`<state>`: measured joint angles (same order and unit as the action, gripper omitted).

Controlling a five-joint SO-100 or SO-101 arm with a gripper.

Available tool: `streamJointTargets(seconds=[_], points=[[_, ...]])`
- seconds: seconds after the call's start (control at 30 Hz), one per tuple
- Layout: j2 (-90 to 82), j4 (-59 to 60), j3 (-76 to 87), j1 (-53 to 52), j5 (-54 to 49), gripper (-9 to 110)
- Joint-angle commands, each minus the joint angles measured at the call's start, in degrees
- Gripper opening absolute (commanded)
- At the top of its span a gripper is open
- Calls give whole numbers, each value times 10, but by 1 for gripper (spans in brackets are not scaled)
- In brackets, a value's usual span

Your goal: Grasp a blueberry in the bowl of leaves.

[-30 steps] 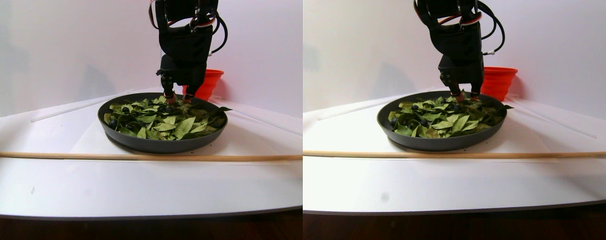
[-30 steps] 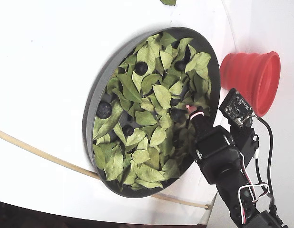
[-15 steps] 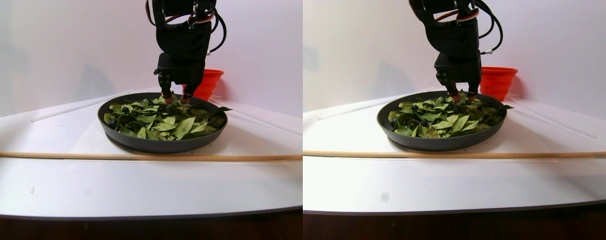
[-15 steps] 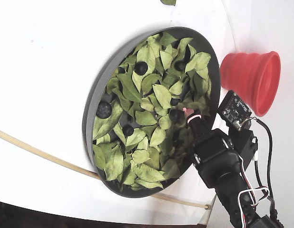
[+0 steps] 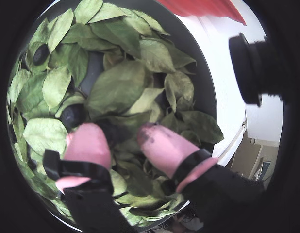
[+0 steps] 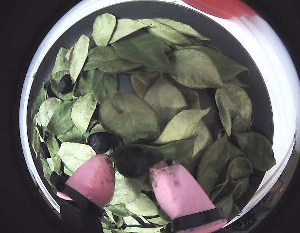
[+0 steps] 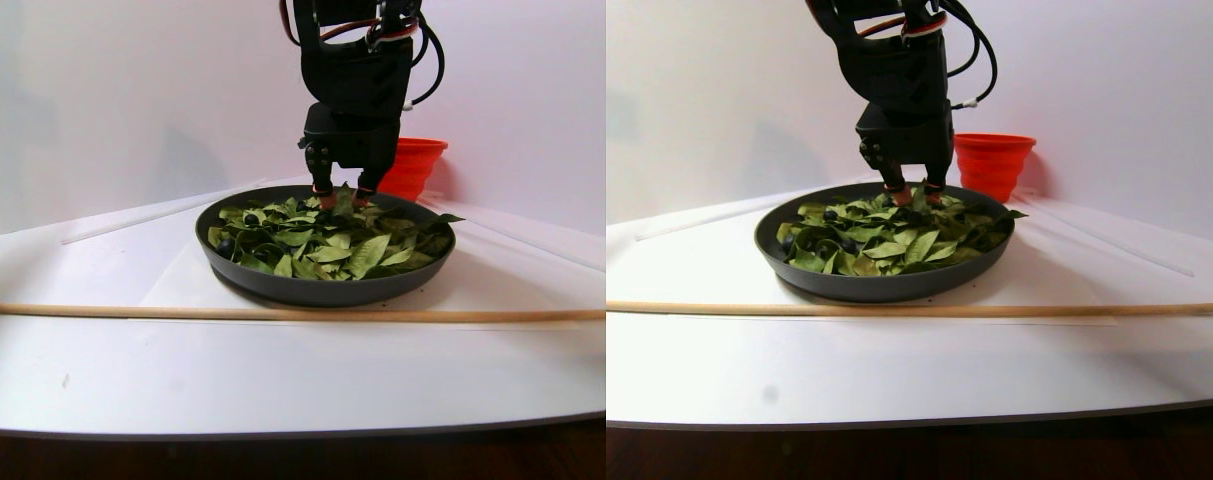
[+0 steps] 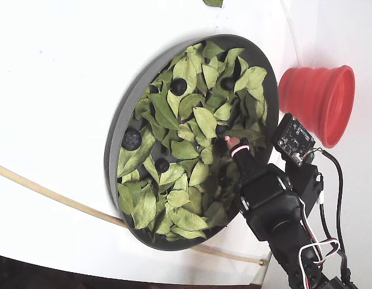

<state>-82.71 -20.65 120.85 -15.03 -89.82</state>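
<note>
In a wrist view my gripper (image 6: 133,172) sat low in the bowl (image 6: 266,121), pink fingertips (image 6: 94,177) apart w/ nothing held yet. L to R: one blueberry (image 6: 65,83) near the bowl's left edge, another (image 6: 99,141) just above my left pad, then the target blueberry (image 6: 132,161) sitting btwn the pads, half tucked under the leaves (image 6: 130,116). The right pad looked to touch it or nearly so; couldn't tell for sure. To do this well I judged I should close slowly, w/o pinching a leaf, then lift straight. Red cup (image 8: 321,102) stood just beside the bowl on the white counter (image 8: 53,72). No brands, labels or writing readable anywhere.
</note>
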Motion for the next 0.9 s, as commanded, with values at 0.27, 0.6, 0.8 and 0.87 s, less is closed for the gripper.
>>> streamJointTargets(seconds=[0.27, 0.6, 0.8, 0.87], points=[[-33, 1, -11, 3, -4, 14], [-4, -16, -11, 6, -2, 14], [7, -20, -11, 7, -2, 14], [14, -29, -9, 6, -4, 14]])
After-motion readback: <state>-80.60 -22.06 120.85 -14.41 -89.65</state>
